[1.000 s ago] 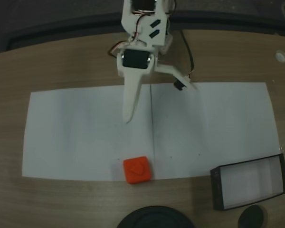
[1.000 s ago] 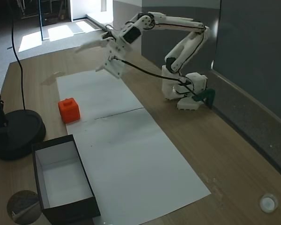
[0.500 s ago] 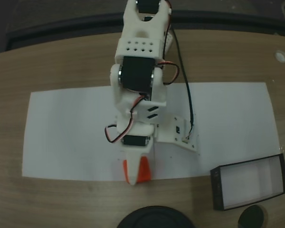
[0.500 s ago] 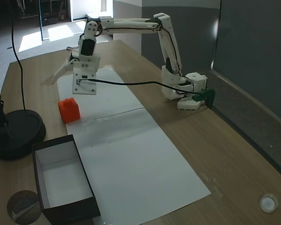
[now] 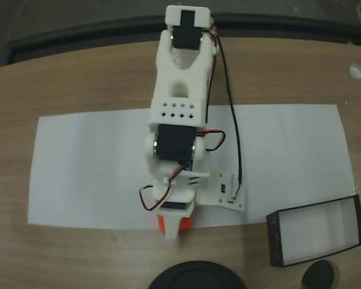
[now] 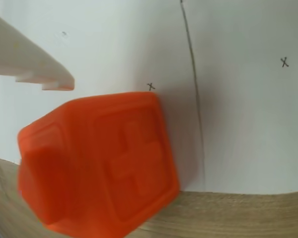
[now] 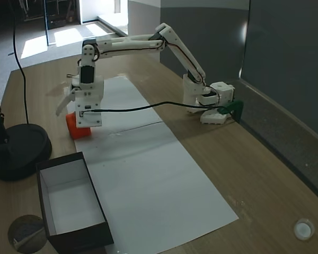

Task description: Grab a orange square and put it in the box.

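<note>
Orange square [image 6: 99, 168] sits directly under the claw [image 7: 74, 108], at the paper's near edge on the table [image 5: 78, 253]; its fingers look spread to straddle it, probably not touching. Box [image 7: 69, 203] lies well aside.

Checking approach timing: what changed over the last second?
The arm stretched out from its pulled-back pose near the base and lowered over the orange square, so the gripper now straddles it with jaws open, one white finger beside the block. No grasp yet. The square sits where it did, at the paper's edge; the box has not moved and holds nothing.
</note>
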Tool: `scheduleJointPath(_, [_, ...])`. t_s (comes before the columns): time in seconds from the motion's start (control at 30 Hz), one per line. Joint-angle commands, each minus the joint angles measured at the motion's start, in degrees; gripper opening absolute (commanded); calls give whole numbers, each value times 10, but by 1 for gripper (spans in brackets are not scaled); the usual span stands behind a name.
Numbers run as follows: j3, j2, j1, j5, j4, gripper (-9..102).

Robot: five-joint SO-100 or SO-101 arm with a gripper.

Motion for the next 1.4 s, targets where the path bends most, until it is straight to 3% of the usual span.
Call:
scheduleJointPath(0.0, [-40, 0, -8, 0, -5, 41])
scheduleJointPath(0.1, [-47, -18, -11, -14, -4, 38])
scheduleJointPath(0.3, [-73, -42, -7, -18, -4, 8])
scheduleJointPath(0.5, [-135, -2, -50, -18, 16, 8])
scheduleJointPath(0.73, [-323, 116, -185, -58, 72, 8])
scheduleJointPath(0.97, [-392, 123, -313, -122, 2, 8])
scheduleJointPath(1.13, [-393, 51, -317, -120, -77, 7])
scheduleJointPath(1.37, [-399, -25, -332, -75, -86, 7])
